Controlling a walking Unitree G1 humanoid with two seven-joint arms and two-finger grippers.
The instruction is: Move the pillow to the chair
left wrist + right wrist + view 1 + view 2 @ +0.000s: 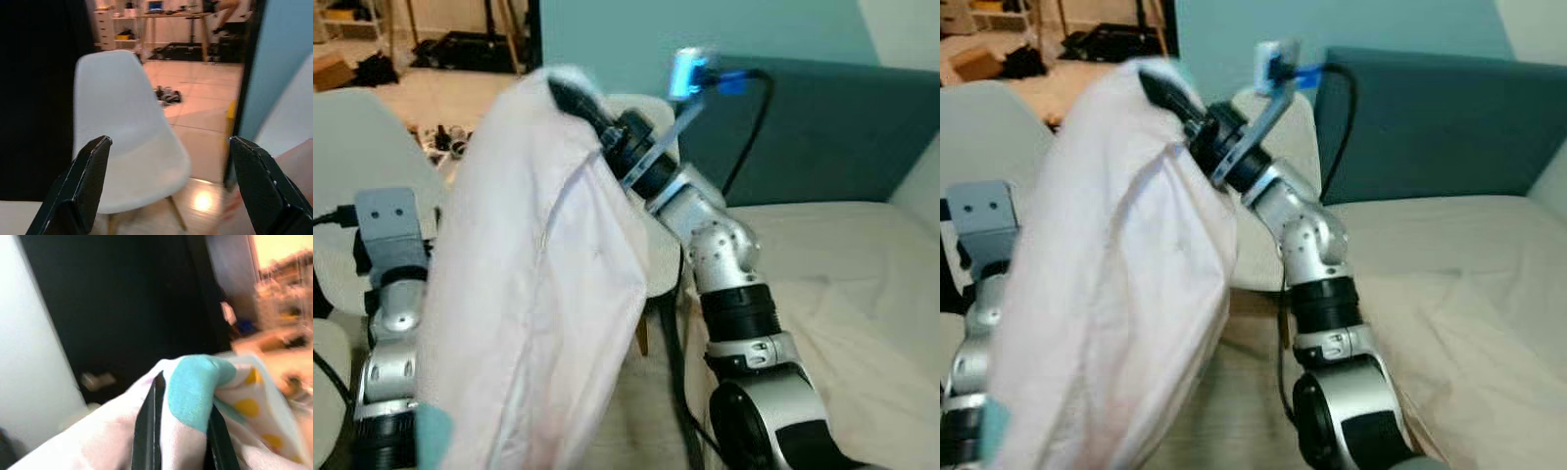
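A large pale pink pillow [533, 294] hangs in front of me, held up by its top corner. My right gripper [570, 96] is shut on that corner; in the right wrist view its black fingers [146, 426] pinch a fold with a teal patch and yellow dots [195, 396]. My left gripper [166, 183] is open, its two fingers [83, 181] spread wide with nothing between them, pointing at a white shell chair [122, 132]. The left arm [389, 294] stands behind the pillow's left edge. A white chair back [352, 157] rises at the left.
A bed with a cream cover [842, 294] and a dark teal headboard [822, 127] lies to the right. A second white chair [651, 245] stands behind the pillow. Beyond lie a tiled floor with small clutter [168, 94], a desk and a dark doorway.
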